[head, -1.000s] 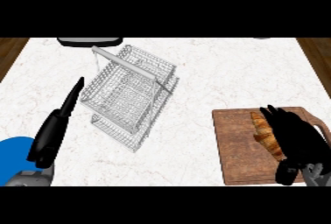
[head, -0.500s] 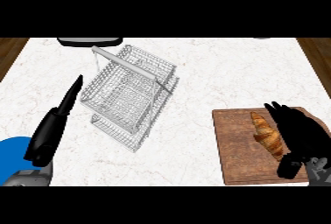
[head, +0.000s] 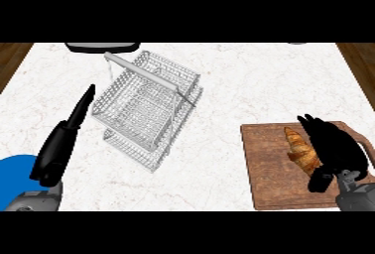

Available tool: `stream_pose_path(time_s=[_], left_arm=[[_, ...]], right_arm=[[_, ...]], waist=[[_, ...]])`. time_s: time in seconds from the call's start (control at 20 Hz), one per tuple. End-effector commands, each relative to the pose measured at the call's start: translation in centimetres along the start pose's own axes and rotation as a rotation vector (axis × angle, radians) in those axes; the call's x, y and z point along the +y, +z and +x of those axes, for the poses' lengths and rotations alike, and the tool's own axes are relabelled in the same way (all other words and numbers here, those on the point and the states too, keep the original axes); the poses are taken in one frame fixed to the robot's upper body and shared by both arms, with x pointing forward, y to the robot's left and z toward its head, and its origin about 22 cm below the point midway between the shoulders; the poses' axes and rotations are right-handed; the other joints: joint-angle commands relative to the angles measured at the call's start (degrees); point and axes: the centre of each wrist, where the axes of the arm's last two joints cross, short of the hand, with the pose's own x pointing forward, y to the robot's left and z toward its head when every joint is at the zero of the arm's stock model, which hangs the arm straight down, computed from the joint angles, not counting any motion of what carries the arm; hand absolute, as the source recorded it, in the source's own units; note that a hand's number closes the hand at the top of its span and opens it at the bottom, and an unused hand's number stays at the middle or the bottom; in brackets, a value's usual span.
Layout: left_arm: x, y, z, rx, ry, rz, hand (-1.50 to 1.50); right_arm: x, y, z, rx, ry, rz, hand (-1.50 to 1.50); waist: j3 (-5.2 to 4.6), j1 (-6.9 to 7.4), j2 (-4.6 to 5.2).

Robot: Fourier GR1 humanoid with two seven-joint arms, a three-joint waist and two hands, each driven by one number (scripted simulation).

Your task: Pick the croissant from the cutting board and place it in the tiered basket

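Croissant first: it lies on the cutting board, down at about 4 o'clock in my head view, long axis running from 12 to 6. As I read it, it has not left the wood yet.

My right hand sits right against the croissant's 3 o'clock side, fingers stretched toward 12 and the thumb down near its 6 o'clock end. The fingers are spread and fairly straight, not wrapped round the pastry. Whether they actually touch it I cannot say (black on brown, little to go on).

The tiered basket stands on the white counter at about 10 o'clock from the board, well apart from it, and I see nothing in its wire trays.

My left hand rests at 8 o'clock, fingers straight and pointing to 12, beside the basket's 9 o'clock edge and holding nothing.

So I judge the reach done, with the grasp, the lift, the carry toward 10 o'clock and the drop into a tray all left.
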Motion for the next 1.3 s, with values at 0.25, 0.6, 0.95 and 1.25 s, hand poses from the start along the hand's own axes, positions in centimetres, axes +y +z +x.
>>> stream_pose_path(time_s=[0.25, 0.6, 0.95, 1.25], left_arm=[[0.5, 0.5, 1.2, -0.009, 0.017, -0.008, 0.0], [1.7, 1.0, -0.2, 0.002, 0.011, -0.017, 0.0], [0.4, 0.5, 0.5, -0.011, -0.003, 0.006, 0.0], [0.4, -0.9, 1.4, 0.002, 0.004, -0.012, 0.0]], right_arm=[[3.6, -2.0, 0.3, -0.003, -0.02, 0.002, -1.5], [4.0, -2.1, 0.5, -0.094, -0.108, 0.047, 1.5], [4.9, -1.8, 0.5, -0.197, -0.035, -0.077, 1.5], [1.2, -1.7, 2.1, -0.234, -0.041, -0.225, 1.5]], waist=[[-0.01, 0.09, 0.0], [-0.02, -0.06, -0.05], [-0.02, -0.16, -0.04], [-0.02, -0.14, -0.06]])
